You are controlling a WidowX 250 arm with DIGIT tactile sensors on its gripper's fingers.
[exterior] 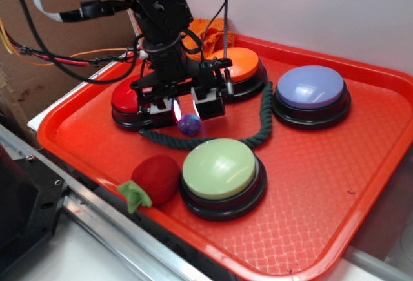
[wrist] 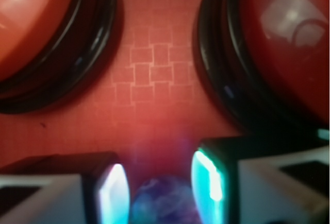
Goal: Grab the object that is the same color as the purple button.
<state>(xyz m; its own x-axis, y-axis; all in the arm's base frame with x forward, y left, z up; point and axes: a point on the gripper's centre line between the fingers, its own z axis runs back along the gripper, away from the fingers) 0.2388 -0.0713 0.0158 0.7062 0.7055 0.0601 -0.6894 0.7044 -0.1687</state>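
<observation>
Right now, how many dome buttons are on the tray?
4: the red button far left behind the hand, the orange button at the back, the purple button right, the pale green button front. None seems hidden.

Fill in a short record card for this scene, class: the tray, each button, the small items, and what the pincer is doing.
tray: red, textured floor
purple button: far right
orange button: at the back, partly behind the arm
red button: left, partly behind the arm
green button: front centre
purple ball: small, marbled, between the pincer fingers
pincer: open, fingers either side of the ball, not visibly closed on it
rope: dark green, curving behind the green button
strawberry: red plush, left of the green button
</observation>
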